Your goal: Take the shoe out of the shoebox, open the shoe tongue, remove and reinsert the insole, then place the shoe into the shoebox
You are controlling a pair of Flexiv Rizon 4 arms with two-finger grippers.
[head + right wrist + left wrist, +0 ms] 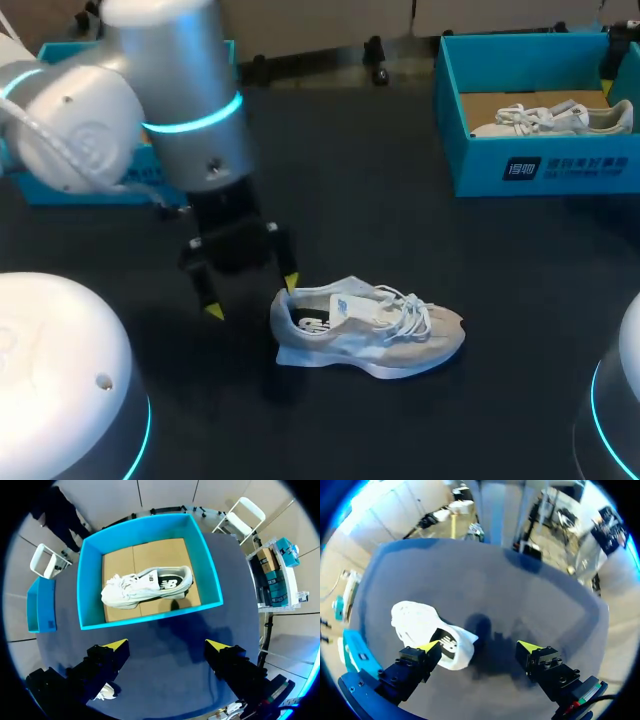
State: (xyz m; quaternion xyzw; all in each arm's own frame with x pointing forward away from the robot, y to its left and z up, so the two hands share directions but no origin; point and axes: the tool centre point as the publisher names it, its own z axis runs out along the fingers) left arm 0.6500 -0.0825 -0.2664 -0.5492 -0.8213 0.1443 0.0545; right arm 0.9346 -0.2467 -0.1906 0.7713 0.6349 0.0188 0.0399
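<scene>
On the dark surface [400, 230], just 6 o'clock of centre, the pale shoe [370, 325] stands on its sole, heel at 9 o'clock, toe at 3. My left hand [252, 298] hangs at the heel, fingers spread wide and gripping nothing. One yellow tip sits right by the heel collar, and I cannot judge whether it makes contact. Up at 2 o'clock the blue shoebox [540, 165] lies open, with a second shoe [550, 118] inside on its cardboard floor. My right hand [167, 645] hovers above that box, fingers well apart, nothing between them.
</scene>
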